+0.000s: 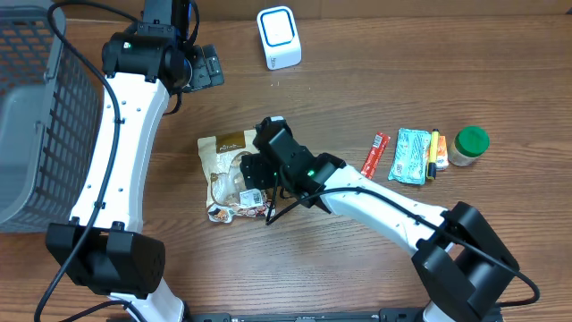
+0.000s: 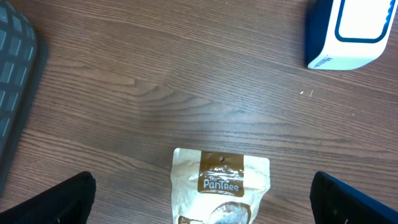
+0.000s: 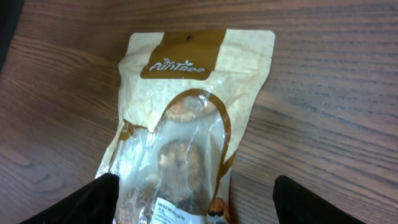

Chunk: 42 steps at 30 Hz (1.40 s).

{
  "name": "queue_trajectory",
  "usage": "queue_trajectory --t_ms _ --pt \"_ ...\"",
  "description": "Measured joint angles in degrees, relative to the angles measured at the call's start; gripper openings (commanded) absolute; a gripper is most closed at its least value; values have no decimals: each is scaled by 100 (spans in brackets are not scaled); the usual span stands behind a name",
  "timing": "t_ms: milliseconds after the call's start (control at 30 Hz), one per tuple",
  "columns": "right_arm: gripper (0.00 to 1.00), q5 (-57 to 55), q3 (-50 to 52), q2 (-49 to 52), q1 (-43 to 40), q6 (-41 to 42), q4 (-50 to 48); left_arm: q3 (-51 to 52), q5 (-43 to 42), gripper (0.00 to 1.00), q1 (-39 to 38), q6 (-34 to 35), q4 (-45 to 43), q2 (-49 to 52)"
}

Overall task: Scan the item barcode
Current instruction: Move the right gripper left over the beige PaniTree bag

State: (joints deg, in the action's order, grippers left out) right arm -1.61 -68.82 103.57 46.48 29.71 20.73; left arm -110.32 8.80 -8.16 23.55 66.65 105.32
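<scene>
Now the right gripper (image 3: pixel 196 198) stands open, one finger on each side of the bag (image 3: pixel 186 118), which lies flat just under it. If it closes too shallow, the glossy film may slip out. The left gripper (image 2: pixel 202 199) is open too, with the scanner (image 2: pixel 348 34) ahead of it to the right.

Brown wood-grain bench (image 1: pixel 268 277), matt; snack pouch (image 1: pixel 219 156) of glossy, crinkled plastic film; smooth white plastic scanner (image 1: pixel 279 38); grey plastic mesh basket (image 1: pixel 36 107).

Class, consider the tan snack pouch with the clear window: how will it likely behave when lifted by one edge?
The pouch is thin, crinkled film, so it probably flops and bends. Its glossy window may be slippery. The lumpy contents could shift or crumble if squeezed.
</scene>
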Motion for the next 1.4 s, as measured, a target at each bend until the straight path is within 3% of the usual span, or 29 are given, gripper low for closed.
queue_trajectory --t_ms 333,1400 --pt "97 -216 0 0 4 31 125 0 0 100 0 0 0 0" --pt "100 -249 0 0 4 33 289 0 0 100 0 0 0 0"
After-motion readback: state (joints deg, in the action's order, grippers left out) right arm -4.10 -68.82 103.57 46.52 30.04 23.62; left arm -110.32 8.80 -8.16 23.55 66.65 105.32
